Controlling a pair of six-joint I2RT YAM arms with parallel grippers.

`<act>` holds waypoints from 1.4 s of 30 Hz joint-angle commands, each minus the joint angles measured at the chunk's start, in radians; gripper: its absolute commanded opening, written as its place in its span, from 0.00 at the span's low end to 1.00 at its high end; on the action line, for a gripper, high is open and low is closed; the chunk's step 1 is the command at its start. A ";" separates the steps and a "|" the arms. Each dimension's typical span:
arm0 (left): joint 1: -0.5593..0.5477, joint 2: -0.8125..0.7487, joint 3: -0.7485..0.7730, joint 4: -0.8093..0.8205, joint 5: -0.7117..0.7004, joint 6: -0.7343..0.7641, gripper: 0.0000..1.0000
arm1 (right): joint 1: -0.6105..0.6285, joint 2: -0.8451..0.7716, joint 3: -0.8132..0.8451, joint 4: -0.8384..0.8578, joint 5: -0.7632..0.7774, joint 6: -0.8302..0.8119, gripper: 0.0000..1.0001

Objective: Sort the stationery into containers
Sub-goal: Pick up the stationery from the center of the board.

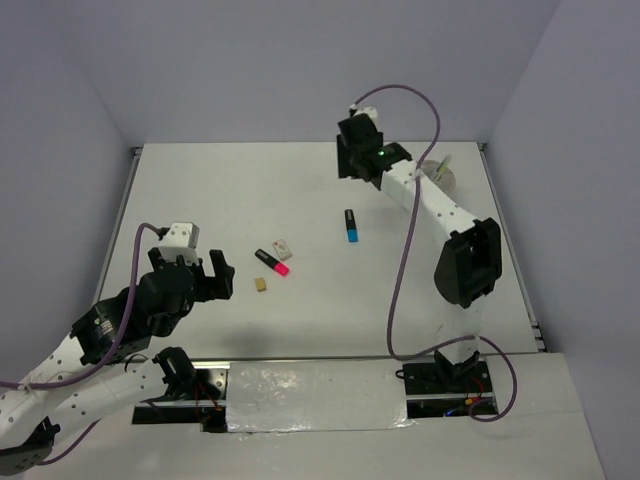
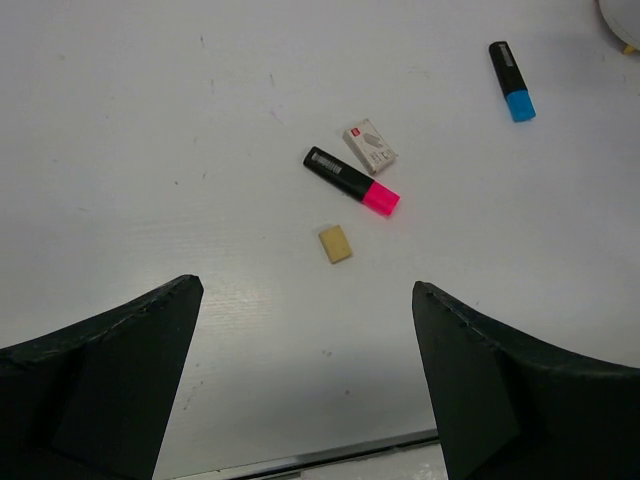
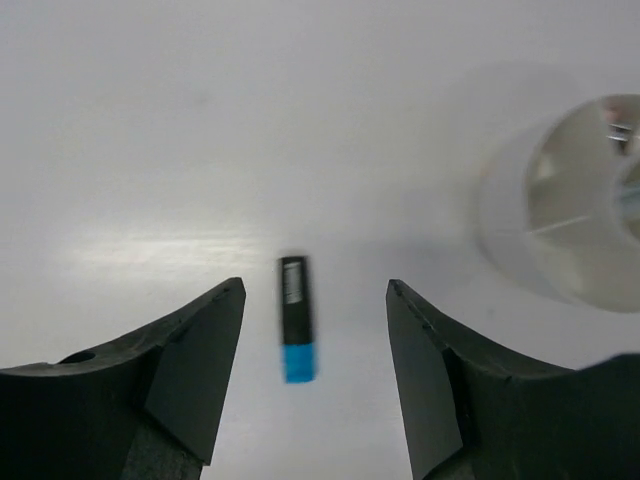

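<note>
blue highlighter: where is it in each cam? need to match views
Top external: blue-and-black highlighter just right of centre, blue end nearest the arm bases.
Left wrist: upper right, blue end lower.
Right wrist: lower centre, blurred, blue end down.
Shared landmark: white bowl, up and right of the highlighter in every view: top-right corner in left wrist, right edge in right wrist.

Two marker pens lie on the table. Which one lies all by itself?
The blue-and-black highlighter lies alone. The pink-and-black highlighter has company: a small white boxed eraser and a tan eraser sit close beside it.
</note>
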 commanded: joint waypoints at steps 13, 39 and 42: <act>0.006 -0.118 0.025 -0.090 -0.183 -0.122 0.99 | 0.483 -0.025 -0.320 0.264 -0.326 0.102 0.40; 0.009 -0.190 0.024 -0.101 -0.208 -0.145 0.99 | 0.699 0.270 -0.139 0.127 -0.081 0.309 0.53; 0.008 -0.193 0.024 -0.102 -0.210 -0.148 0.99 | 0.698 0.280 -0.136 0.135 -0.101 0.314 0.52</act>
